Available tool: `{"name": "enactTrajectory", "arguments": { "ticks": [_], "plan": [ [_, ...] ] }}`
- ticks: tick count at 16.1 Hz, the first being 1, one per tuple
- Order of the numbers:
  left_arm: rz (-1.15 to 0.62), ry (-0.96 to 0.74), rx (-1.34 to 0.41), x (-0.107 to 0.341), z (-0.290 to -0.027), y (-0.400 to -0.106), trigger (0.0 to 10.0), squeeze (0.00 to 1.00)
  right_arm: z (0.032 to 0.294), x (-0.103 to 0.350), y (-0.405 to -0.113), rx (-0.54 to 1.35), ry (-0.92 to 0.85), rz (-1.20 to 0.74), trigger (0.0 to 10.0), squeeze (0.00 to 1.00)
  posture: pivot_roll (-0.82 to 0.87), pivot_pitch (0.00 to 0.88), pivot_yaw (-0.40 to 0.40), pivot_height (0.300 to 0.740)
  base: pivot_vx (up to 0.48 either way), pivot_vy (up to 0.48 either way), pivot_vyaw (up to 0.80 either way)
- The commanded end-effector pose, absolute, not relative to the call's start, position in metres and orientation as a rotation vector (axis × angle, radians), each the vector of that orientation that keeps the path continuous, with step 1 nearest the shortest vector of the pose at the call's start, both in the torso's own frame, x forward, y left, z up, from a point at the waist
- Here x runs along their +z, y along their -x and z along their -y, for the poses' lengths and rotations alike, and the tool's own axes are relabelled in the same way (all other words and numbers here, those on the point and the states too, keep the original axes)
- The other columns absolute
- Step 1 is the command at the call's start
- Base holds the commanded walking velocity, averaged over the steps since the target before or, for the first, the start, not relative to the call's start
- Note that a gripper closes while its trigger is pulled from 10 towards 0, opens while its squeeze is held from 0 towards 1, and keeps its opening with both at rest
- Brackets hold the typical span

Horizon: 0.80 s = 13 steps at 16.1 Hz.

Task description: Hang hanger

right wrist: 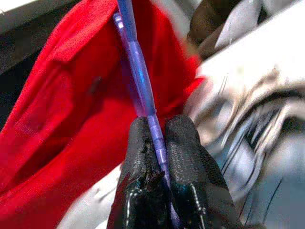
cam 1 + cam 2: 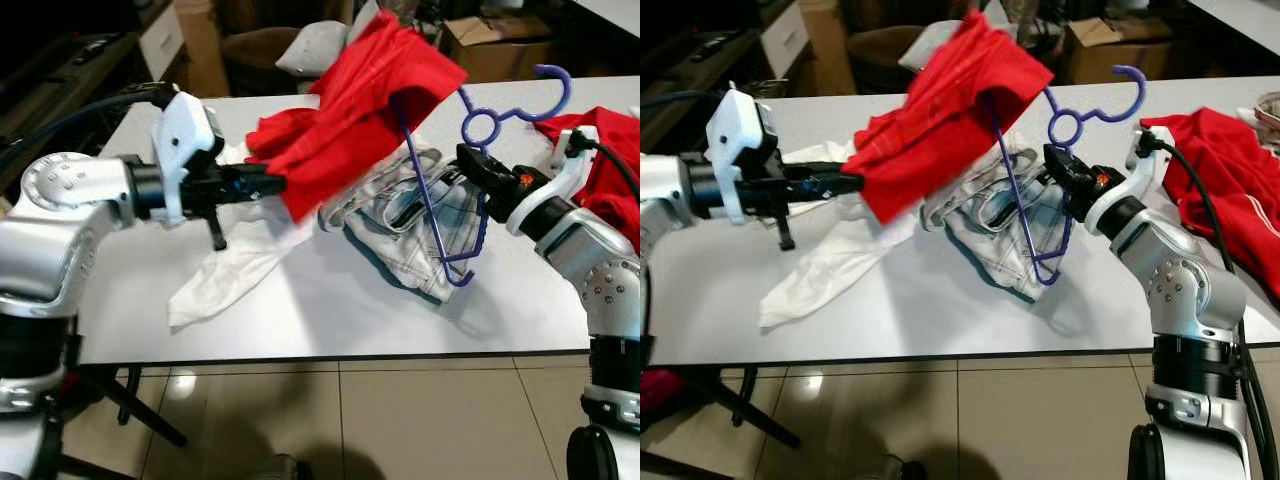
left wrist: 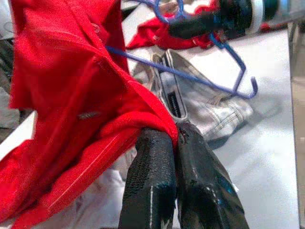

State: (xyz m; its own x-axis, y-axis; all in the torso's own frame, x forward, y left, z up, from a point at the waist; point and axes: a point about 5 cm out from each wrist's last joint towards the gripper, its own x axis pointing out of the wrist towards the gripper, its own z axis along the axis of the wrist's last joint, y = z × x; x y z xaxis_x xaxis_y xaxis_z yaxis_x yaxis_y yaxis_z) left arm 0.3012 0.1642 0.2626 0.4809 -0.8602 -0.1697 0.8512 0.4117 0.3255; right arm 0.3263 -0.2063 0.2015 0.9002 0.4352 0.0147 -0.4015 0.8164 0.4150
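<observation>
A blue plastic hanger (image 2: 470,130) is held up over the white table (image 2: 330,310), tilted, its hook pointing up to the right. My right gripper (image 2: 470,160) is shut on the hanger's bar (image 1: 151,121). A red garment (image 2: 350,110) is draped over the hanger's far end and hangs toward the left. My left gripper (image 2: 268,183) is shut on the red garment's lower edge (image 3: 157,129), left of the hanger.
Pale jeans (image 2: 410,230) lie crumpled on the table under the hanger. A white cloth (image 2: 235,265) lies to their left, and another red garment (image 2: 610,160) lies at the right edge. Cardboard boxes (image 2: 500,45) and a chair stand behind the table.
</observation>
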Motion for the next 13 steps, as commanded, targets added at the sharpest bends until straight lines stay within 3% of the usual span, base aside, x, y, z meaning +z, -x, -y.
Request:
{"name": "enactTrajectory", "arguments": {
  "ticks": [1, 6, 9, 11, 13],
  "plan": [
    [0.039, -0.366, -1.053, 0.257, -0.152, -0.303, 0.0, 0.00, 0.197, 0.184, -0.320, 0.447, -0.460, -0.164, 10.0, 0.00, -0.05, 0.000, 0.085, 0.740, 0.000, 0.000, 0.00],
    [0.072, -0.332, -1.036, 0.255, -0.129, -0.308, 0.0, 0.00, 0.175, 0.158, -0.308, 0.413, -0.647, -0.261, 10.0, 0.00, -0.06, 0.000, 0.099, 0.740, 0.000, 0.000, 0.00],
    [0.059, -0.430, -1.098, 0.247, -0.125, -0.303, 0.0, 0.00, 0.173, 0.155, -0.313, 0.317, -0.821, -0.243, 10.0, 0.00, -0.07, 0.000, 0.107, 0.740, 0.000, 0.000, 0.00],
    [-0.012, -0.571, -1.209, 0.228, -0.121, -0.293, 0.0, 0.00, 0.174, 0.169, -0.329, 0.311, -1.051, -0.150, 10.0, 0.00, -0.07, 0.000, 0.108, 0.740, 0.000, 0.000, 0.00],
    [-0.037, -0.640, -1.242, 0.219, -0.118, -0.291, 0.0, 0.00, 0.176, 0.173, -0.337, 0.315, -1.126, -0.123, 10.0, 0.00, -0.07, 0.000, 0.108, 0.740, 0.000, 0.000, 0.00]
  ]
}}
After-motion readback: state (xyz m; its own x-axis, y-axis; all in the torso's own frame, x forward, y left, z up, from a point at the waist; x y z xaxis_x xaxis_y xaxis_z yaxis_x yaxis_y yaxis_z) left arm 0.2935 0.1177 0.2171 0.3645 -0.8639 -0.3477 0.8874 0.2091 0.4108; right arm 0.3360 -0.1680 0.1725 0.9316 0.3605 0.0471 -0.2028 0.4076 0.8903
